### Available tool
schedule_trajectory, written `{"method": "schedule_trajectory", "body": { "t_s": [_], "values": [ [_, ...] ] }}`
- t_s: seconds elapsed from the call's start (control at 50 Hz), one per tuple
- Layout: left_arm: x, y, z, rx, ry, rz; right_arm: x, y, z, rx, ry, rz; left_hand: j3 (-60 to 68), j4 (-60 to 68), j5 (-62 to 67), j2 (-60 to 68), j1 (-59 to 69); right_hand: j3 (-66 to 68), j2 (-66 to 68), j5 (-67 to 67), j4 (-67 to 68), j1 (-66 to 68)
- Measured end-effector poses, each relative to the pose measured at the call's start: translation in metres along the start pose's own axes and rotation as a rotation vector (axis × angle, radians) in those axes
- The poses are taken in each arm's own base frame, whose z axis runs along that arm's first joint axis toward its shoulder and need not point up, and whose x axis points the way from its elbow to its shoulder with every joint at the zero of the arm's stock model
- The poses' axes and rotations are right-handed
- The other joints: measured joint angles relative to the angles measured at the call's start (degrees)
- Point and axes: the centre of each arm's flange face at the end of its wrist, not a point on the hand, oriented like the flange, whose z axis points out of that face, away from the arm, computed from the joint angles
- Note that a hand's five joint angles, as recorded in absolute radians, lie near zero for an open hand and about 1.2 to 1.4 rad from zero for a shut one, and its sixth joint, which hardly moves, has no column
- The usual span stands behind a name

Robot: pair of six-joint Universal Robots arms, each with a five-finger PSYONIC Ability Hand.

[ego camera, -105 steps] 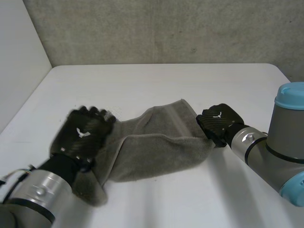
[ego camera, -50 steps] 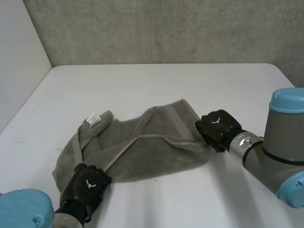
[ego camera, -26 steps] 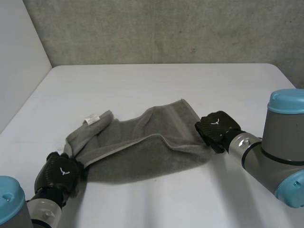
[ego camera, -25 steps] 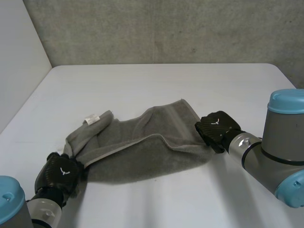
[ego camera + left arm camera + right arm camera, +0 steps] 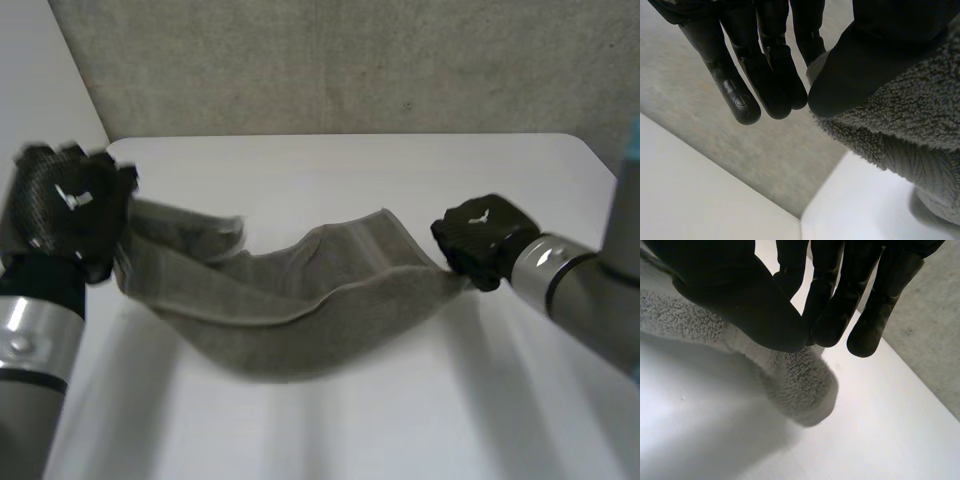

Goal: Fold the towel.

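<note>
Head view: the grey towel (image 5: 300,305) hangs slack between the left hand (image 5: 65,205) and the right hand (image 5: 485,238), sagging over the white table (image 5: 420,420), with open tabletop beyond it. Wrist views: each thumb pinches a towel end against its fingers (image 5: 775,85). Each hand's back carries a small white emblem, unreadable.

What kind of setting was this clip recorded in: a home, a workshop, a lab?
Most likely a robot test bench in a lab: a plain white table against a raw concrete wall, with a grey towel pinched at its ends by the left hand and the right hand.
</note>
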Motion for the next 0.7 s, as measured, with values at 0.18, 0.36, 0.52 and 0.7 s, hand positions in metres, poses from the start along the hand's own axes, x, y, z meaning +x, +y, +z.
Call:
{"method": "schedule_trajectory", "body": {
  "t_s": [0.18,0.36,0.52,0.7],
  "values": [
    [-0.039,-0.007,0.027,-0.076,-0.087,-0.132,0.033,-0.041,-0.054,0.019,0.070,-0.062,0.0,0.0,0.1,0.0,0.0,0.0,0.0,0.0,0.0,0.0],
    [-0.021,0.057,0.045,-0.444,0.049,-0.167,0.034,-0.022,-0.064,-0.114,0.046,-0.220,0.0,0.0,0.1,0.0,0.2,0.0,0.0,0.0,0.0,0.0],
    [0.022,0.101,0.046,-0.637,0.219,-0.143,0.025,0.014,-0.028,-0.255,-0.021,-0.233,0.0,0.0,0.1,0.0,0.2,0.3,0.0,0.0,0.0,0.1],
    [0.028,0.085,0.103,-0.491,0.181,-0.159,0.043,0.004,0.032,-0.144,0.100,-0.266,0.0,0.0,0.1,0.0,0.2,0.3,0.0,0.0,0.0,0.2]
  ]
}}
